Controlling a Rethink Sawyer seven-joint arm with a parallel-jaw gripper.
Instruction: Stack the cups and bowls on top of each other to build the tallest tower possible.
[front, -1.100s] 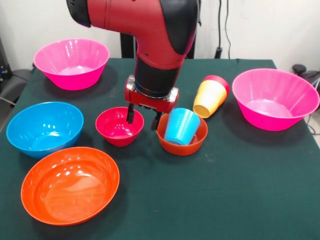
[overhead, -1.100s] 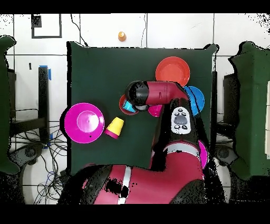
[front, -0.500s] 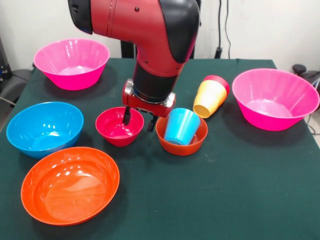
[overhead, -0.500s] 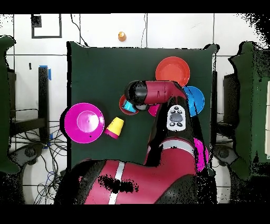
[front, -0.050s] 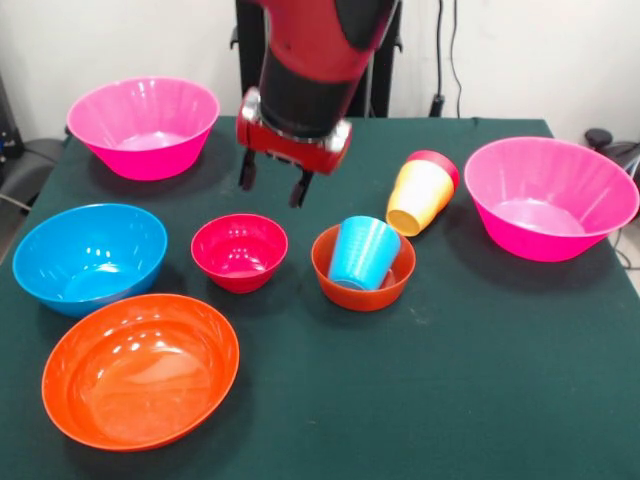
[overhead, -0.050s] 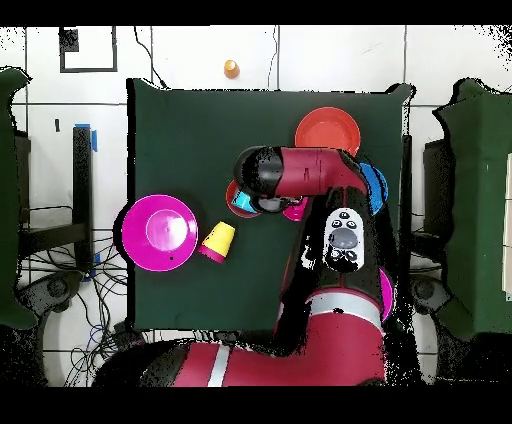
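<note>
Cups and bowls lie scattered and no tower stands yet: the blue cup (front, -0.050s: 362, 252) leans tilted inside the small orange bowl (front, -0.050s: 363, 270) just below and to one side of the tool (front, -0.050s: 272, 182), and the small crimson bowl (front, -0.050s: 239, 252) sits below it on the table (front, -0.050s: 450, 380). The tool hangs released and empty, fingers (front, -0.050s: 297, 189) spread. A careless descent could clip a bowl rim, toppling the leaning cup.
</note>
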